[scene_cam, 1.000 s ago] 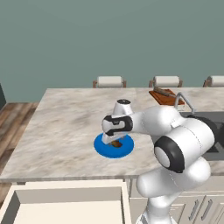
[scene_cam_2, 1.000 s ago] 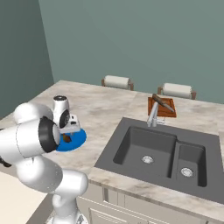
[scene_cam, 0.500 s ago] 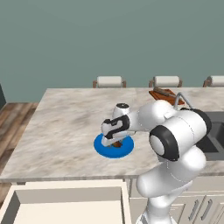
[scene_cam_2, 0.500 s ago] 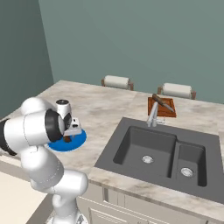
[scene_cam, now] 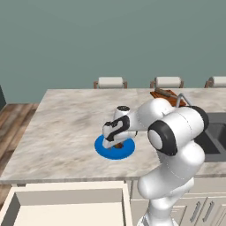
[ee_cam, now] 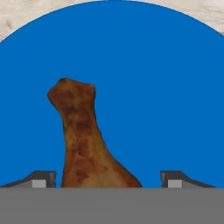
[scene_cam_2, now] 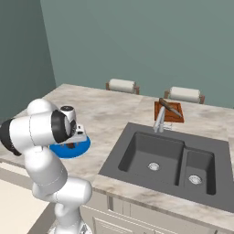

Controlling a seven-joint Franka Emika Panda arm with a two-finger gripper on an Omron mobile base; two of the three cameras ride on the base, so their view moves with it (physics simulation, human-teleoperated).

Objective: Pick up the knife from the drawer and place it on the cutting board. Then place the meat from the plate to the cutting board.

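The brown meat (ee_cam: 81,140) lies on the blue plate (ee_cam: 153,87), its thick end between my fingertips (ee_cam: 41,178). My gripper (ee_cam: 109,179) is open around it, with a gap on the right side. From the base views, the gripper (scene_cam: 115,142) is just above the plate (scene_cam: 102,148) at the counter's front. The knife (scene_cam_2: 169,107) lies across the cutting board (scene_cam_2: 170,112) behind the sink, also seen as the cutting board (scene_cam: 164,94) far right. The drawer (scene_cam: 66,207) stands pulled out below the counter edge.
A dark double sink (scene_cam_2: 169,157) with a faucet (scene_cam_2: 159,121) is set into the marble counter (scene_cam: 66,123) right of the plate. Chair backs (scene_cam: 110,82) line the counter's far side. My own arm arches between the plate and the sink.
The hand has barely moved, still low over the plate with the fingers to either side of the meat. The plate, board and knife have not moved.
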